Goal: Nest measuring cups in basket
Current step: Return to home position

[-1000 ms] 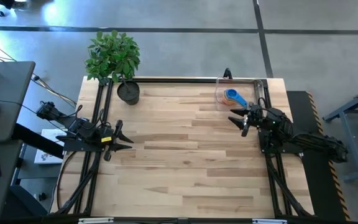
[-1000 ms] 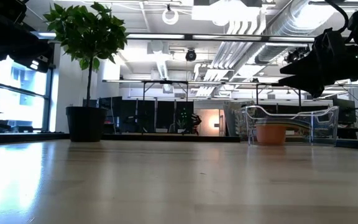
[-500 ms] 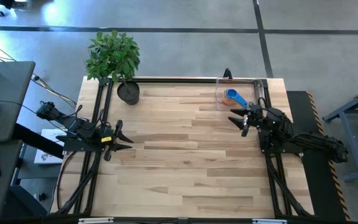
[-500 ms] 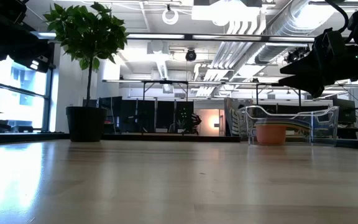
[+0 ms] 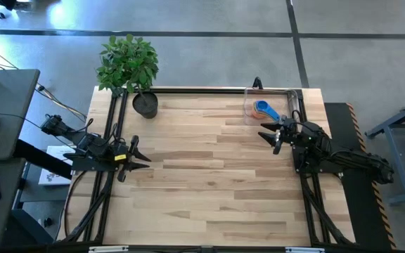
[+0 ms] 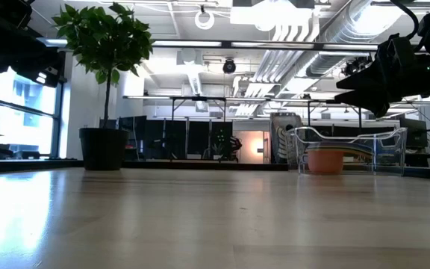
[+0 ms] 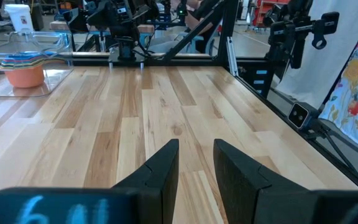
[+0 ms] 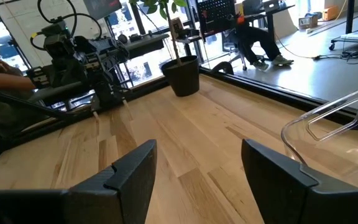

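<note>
The clear basket (image 5: 287, 98) stands at the table's far right corner. Inside it the measuring cups (image 5: 262, 109) sit stacked one in another, a blue one on top with its handle toward the right edge and an orange one outermost (image 6: 325, 160). The stack also shows in the left wrist view (image 7: 23, 68). My right gripper (image 5: 269, 135) is open and empty, just on the near side of the basket and raised above the table. My left gripper (image 5: 143, 158) is open by a narrow gap and empty at the table's left edge, raised above the table.
A black round pot with a green plant (image 5: 145, 104) stands at the table's far left. A dark frame rail (image 5: 202, 90) runs along the far edge. The wooden table top (image 5: 202, 176) lies bare between the two arms.
</note>
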